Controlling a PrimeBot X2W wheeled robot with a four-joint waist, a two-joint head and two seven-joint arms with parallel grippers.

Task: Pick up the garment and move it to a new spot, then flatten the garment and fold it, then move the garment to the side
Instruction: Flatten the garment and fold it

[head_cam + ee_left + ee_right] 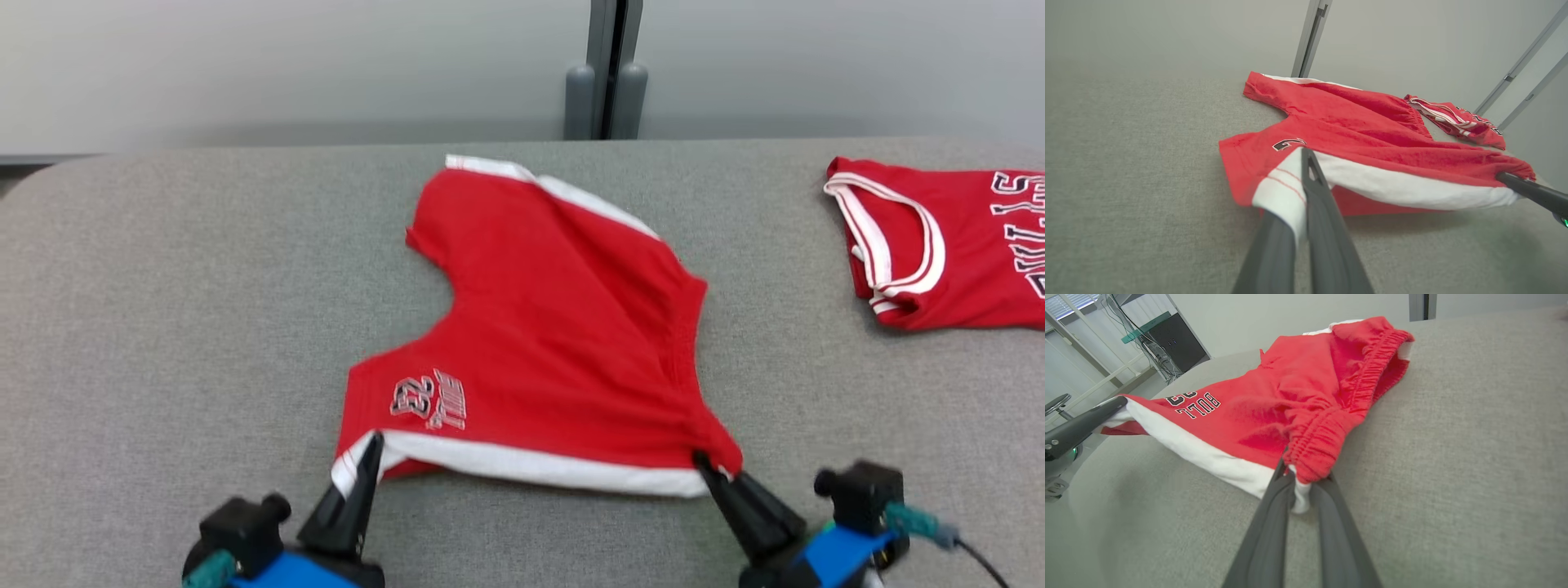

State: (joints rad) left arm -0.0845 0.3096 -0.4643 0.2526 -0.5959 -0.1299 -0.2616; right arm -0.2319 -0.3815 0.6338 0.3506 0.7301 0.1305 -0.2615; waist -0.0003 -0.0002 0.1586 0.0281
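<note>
Shorts (555,327) gripped at near corners by left jaws and right jaws; jersey (963,261) lies apart.

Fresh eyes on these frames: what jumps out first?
The red shorts lie centre on the grey tabletop, near edge stretched taut: left gripper pinches the white-striped leg corner, right gripper the elastic waistband end. A red jersey sits far right.

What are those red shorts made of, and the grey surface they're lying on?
The red shorts: probably a soft cotton-type knit, matte and slightly fuzzy, with a gathered elastic waistband. The grey surface: seemingly a woven, felt-like cloth covering, matte, with fine speckled weave; what lies beneath cannot be told.
</note>
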